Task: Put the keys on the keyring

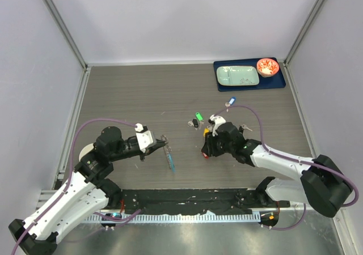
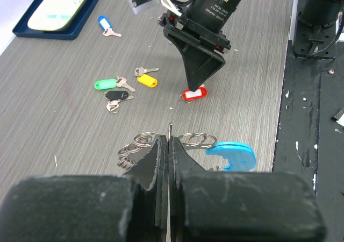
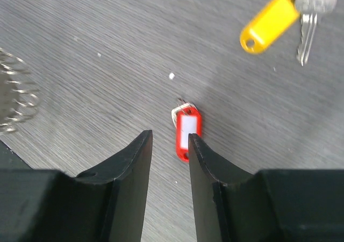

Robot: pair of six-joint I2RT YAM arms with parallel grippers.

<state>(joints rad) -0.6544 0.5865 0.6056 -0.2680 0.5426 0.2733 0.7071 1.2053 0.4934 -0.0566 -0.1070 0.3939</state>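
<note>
1. Closest to the bases, the left gripper [image 2: 169,140] is clamped tight on a thin wire of the keyring [image 2: 193,140]. Its blue crescent hangs in the air just beside the fingers, near the near edge of the table [image 1: 125,96].
2. The right gripper [image 3: 169,140] points down over the red key [image 3: 188,130]. Its jaws are only narrowly parted, with the tag's end right at the gap, and nothing is gripped.
3. A bit further out, the yellow key [image 2: 146,80], black key [image 2: 117,95] and green key [image 2: 106,84] sit bunched close together.
4. The blue key [image 2: 103,22] lies on its own past those.
5. At the far right corner, the tray [image 1: 272,83] sits by the wall, with the blue key close to its near edge. There's a wide stretch of bare tabletop off to the left.
</note>
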